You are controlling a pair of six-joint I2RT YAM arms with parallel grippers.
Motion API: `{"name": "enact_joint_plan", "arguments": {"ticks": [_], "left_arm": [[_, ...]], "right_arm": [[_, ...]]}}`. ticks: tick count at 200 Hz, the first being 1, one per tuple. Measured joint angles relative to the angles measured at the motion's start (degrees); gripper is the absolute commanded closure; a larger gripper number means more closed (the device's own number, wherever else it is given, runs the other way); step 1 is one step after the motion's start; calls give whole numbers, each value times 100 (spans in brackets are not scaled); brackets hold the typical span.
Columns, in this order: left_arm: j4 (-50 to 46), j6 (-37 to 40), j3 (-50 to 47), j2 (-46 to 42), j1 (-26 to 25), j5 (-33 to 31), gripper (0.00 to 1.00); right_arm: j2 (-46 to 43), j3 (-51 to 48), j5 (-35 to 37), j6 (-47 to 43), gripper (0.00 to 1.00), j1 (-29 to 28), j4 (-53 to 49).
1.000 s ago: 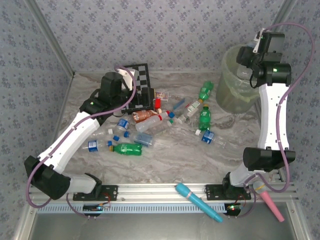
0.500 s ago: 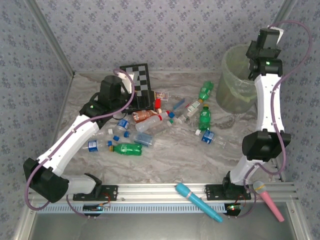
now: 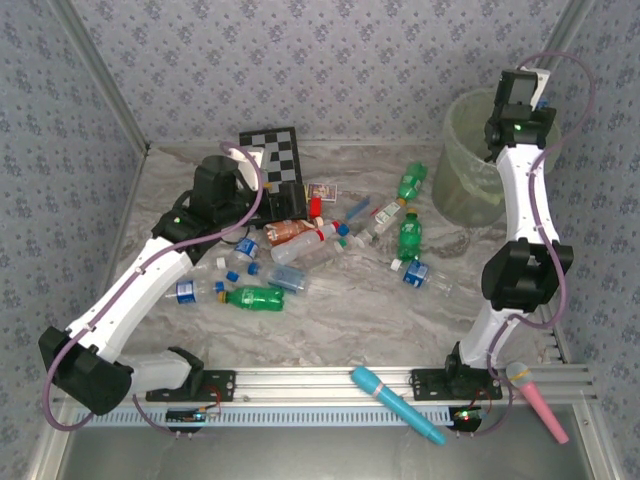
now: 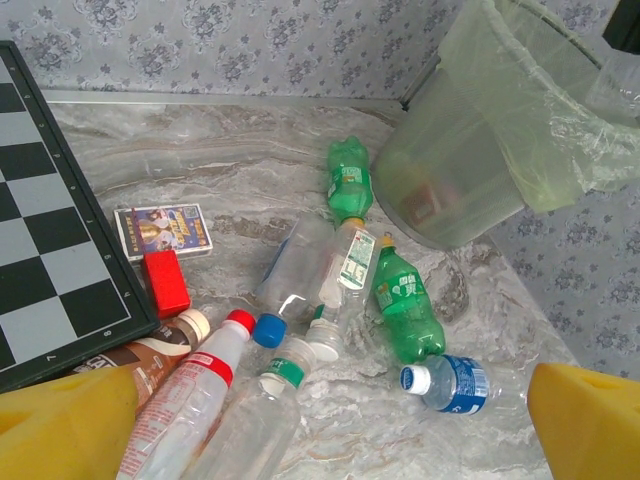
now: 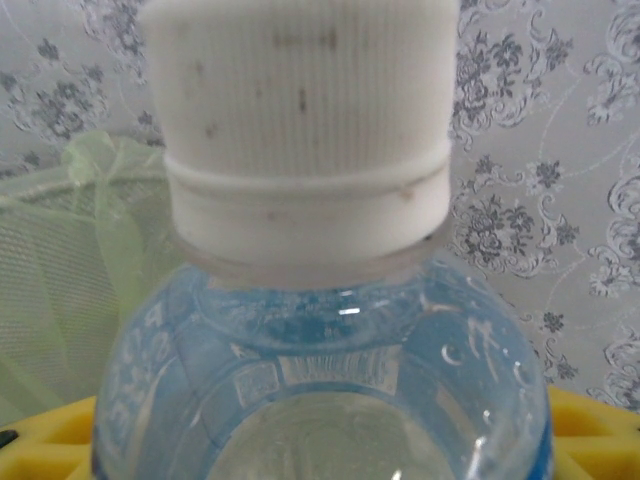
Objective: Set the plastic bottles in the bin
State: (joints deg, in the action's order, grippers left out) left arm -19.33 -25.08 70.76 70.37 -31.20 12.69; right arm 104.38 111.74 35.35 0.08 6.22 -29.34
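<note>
My right gripper hangs high over the far right rim of the bin, shut on a clear bottle with a blue label and white cap; its yellow fingers flank the bottle. The bin is lined with a pale green bag. My left gripper is open above the bottle pile, its yellow fingers at the frame's lower corners. Below it lie a red-capped clear bottle, a green-banded clear bottle, green soda bottles, a blue-labelled bottle and a brownish one.
A checkerboard lies at the back left, with a red block and a card box beside it. More bottles are scattered mid-table. A blue stick and a pink stick rest on the front rail.
The right arm has moved downward, bringing the held bottle lower and toward the bin's far right rim. The left wrist has shifted slightly left and toward the near side.
</note>
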Motion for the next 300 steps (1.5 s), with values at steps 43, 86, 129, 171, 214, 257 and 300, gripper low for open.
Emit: {"name": "enact_joint_plan", "arguments": {"ticks": [43,86,129,171,214,257,300], "left_arm": [[-4,17,-2,-26,0,-7,0],[-11,17,-2,-26,0,-7,0],[-15,13,-2,-26,0,-15,0],[-15,-33,-90,-26,0,-192,0],[-74,-173,-297,-42,2,-503,0],[-306,-389,-649,-214,50,-896,0],[-715,-887,-1209,-654,168,-1438,0]], "right_arm": [[0,-337,66,-133,20,105,92],[-13,-374,-24,-254,0,125,168],[-225,-422,-76,-254,0,17,177],[-643,-570,-127,-251,0,-358,166],[-1196,-1169,-273,-225,0,-942,85],[-1768,-2079,-507,-96,0,-1790,74],[-2192,-2957,-933,-24,0,-2684,129]]}}
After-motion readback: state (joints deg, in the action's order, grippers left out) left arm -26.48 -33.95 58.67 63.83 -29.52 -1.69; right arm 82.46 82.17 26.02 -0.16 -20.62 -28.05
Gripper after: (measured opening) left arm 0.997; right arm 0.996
